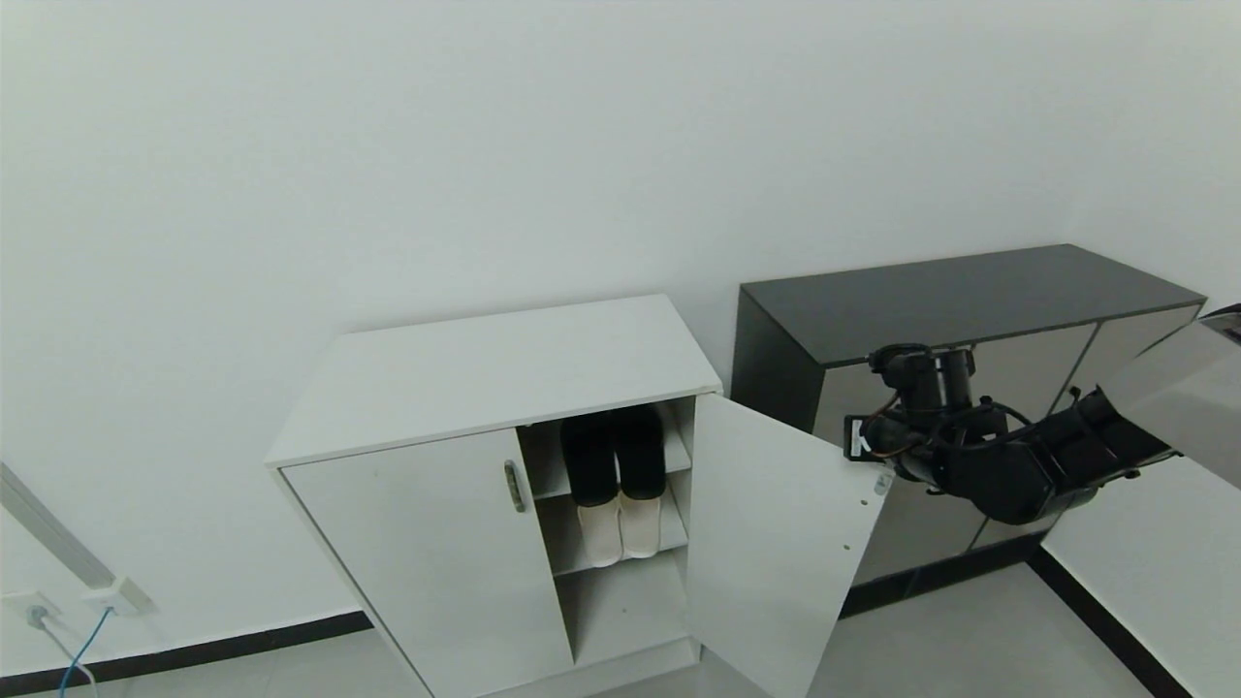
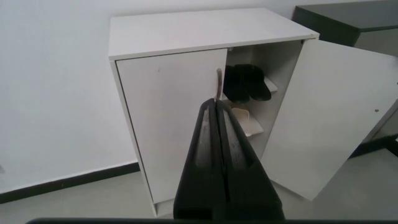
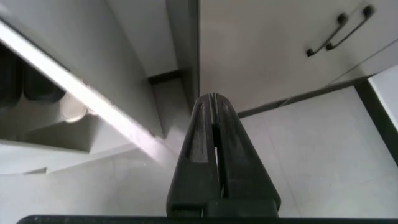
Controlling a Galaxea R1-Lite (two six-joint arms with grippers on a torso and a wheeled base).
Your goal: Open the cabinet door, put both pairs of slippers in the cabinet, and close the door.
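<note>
The white cabinet [image 1: 494, 373] has its left door [image 1: 427, 562] closed and its right door [image 1: 776, 543] swung open. A black pair of slippers [image 1: 614, 451] rests on the upper shelf, and a white pair [image 1: 619, 528] sits on the shelf below. My right gripper [image 1: 855, 438] is at the open door's outer edge, behind it. In the right wrist view the right gripper [image 3: 213, 98] is shut with nothing held, beside the door's edge [image 3: 93, 93]. My left gripper [image 2: 216, 103] is shut and empty, in front of the cabinet, with the black slippers [image 2: 249, 81] and white slippers [image 2: 245, 121] beyond it.
A dark cabinet [image 1: 950, 291] with metal-fronted doors stands against the wall just right of the open door. A white wall stands at the near right. A wall socket with cables [image 1: 58, 611] is low on the left.
</note>
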